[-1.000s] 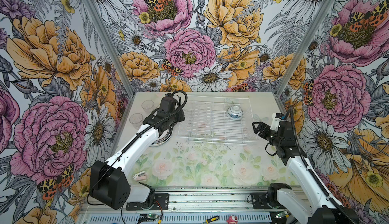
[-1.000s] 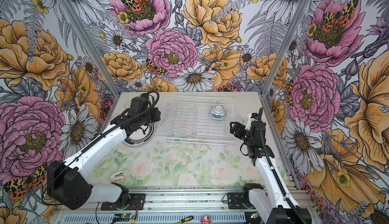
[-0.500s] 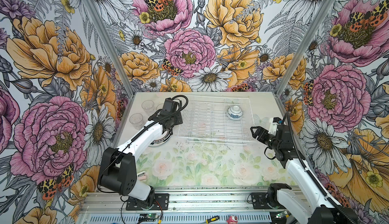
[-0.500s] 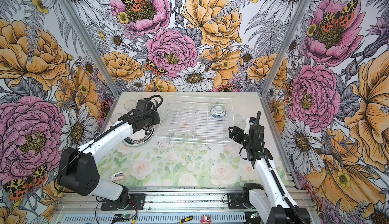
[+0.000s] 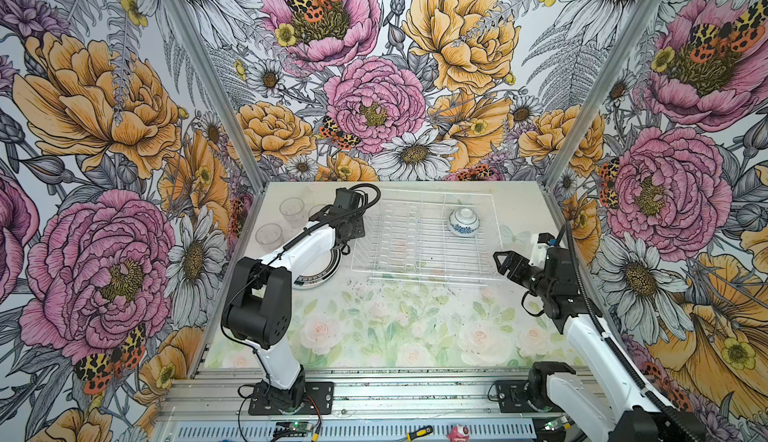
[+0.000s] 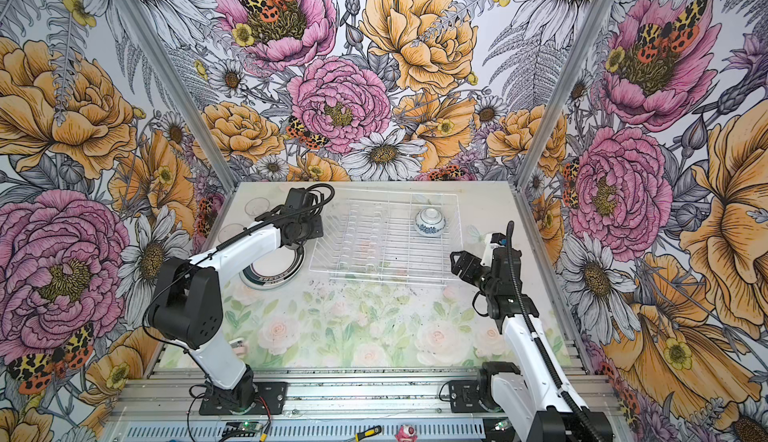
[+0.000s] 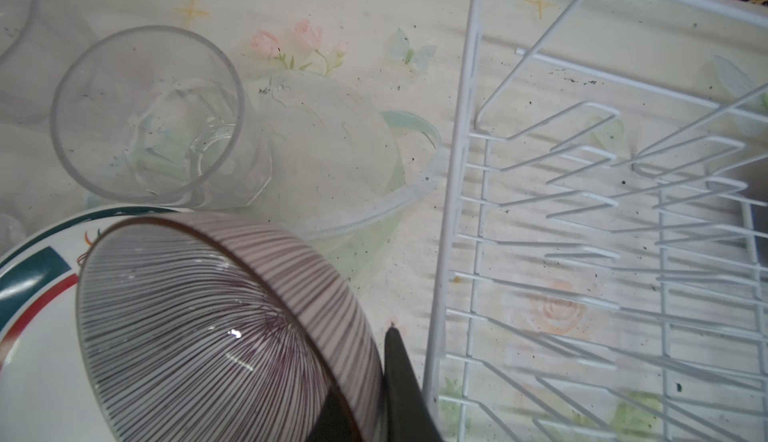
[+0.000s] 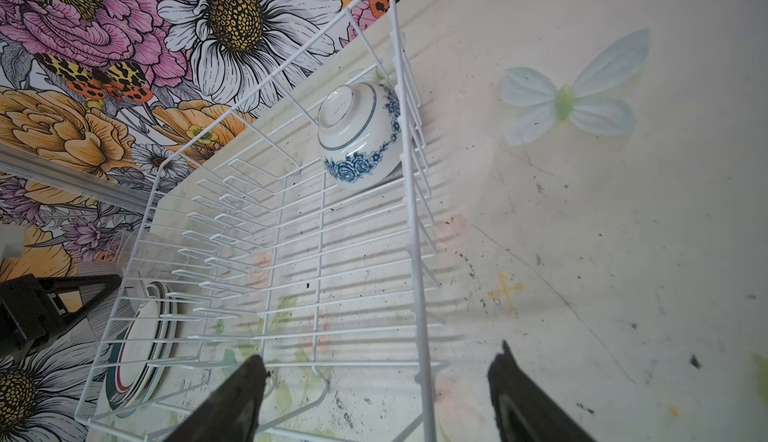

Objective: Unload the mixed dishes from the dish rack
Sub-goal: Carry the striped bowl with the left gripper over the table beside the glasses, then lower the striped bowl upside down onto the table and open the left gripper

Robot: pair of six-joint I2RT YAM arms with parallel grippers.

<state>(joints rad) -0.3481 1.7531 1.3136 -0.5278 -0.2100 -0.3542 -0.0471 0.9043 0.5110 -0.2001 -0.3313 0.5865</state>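
- The counter [image 5: 374,336] [image 6: 332,336] has a pale rose print and carries everything in the flower-papered booth.
- The dish rack [image 5: 415,249] [image 6: 374,249] [image 7: 582,211] [image 8: 291,253] is white wire. It lies flat on the back half of the counter, right of the middle, with its upright plate slots toward its left end.
- The left arm reaches from the front left edge to a spot just left of the rack. The left end effector [image 7: 361,371] is clamped on the rim of the striped bowl [image 7: 208,328], one finger outside the wall and one inside.
- The right arm rises from the front right edge. The right end effector [image 5: 501,258] [image 6: 457,261] [image 8: 380,352] has its jaws spread wide and holds nothing. It sits just beside the rack's front right corner, and whether it touches the wire cannot be told.
- The plates [image 5: 316,280] [image 6: 270,280] [image 7: 29,294] [image 8: 133,357] are white with dark green rims. They lie stacked flat just left of the rack's front left corner, partly under the left arm.
- The striped bowl is white with fine dark radial lines and hangs tilted over the plates. Whether it touches the top plate cannot be told.
- The glass bowl [image 7: 332,149] is clear and seems to lie mouth down on the counter, between a tumbler and the rack's left side.
- The blue-flowered bowl [image 5: 463,222] [image 6: 430,222] [image 8: 361,137] sits upside down inside the rack, in its back right part.
- The tumblers [image 5: 292,211] [image 6: 257,207] [image 7: 145,116] are clear glass and stand upright near the counter's back left corner.
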